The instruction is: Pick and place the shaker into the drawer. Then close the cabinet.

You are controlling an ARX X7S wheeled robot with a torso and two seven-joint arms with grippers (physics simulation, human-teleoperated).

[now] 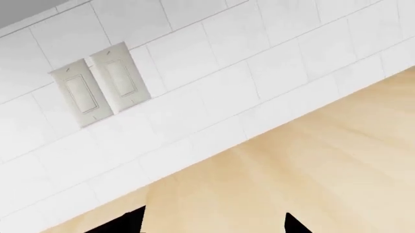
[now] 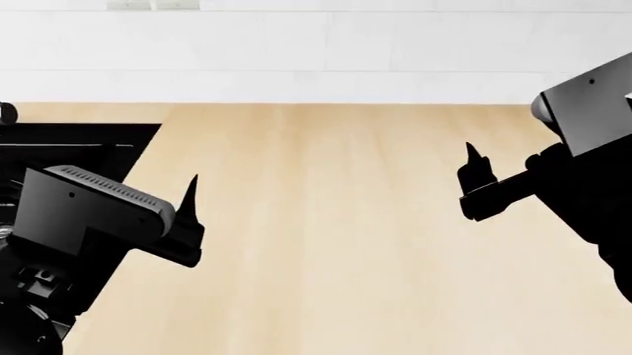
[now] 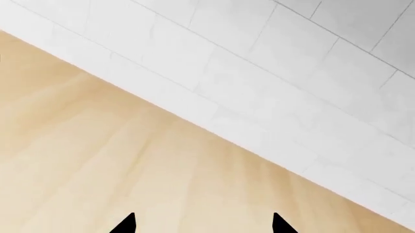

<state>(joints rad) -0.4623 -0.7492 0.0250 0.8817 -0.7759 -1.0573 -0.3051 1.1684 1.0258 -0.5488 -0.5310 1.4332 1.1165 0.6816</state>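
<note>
The red shaker and the white drawer are out of view in every frame. My left gripper [image 2: 189, 194] hovers over the light wood countertop [image 2: 326, 244] at the left of the head view. In the left wrist view its fingertips [image 1: 137, 218] stand wide apart with nothing between them, so it is open and empty. My right gripper [image 2: 472, 166] hovers over the counter at the right. In the right wrist view its fingertips [image 3: 126, 224] are also wide apart with only bare wood between them, so it is open and empty.
A white tiled wall [image 2: 326, 52] runs along the back of the counter. A double light switch plate [image 1: 100, 85] sits on the wall, also at the top left of the head view [image 2: 153, 4]. A black cooktop [image 2: 69, 144] lies at the left.
</note>
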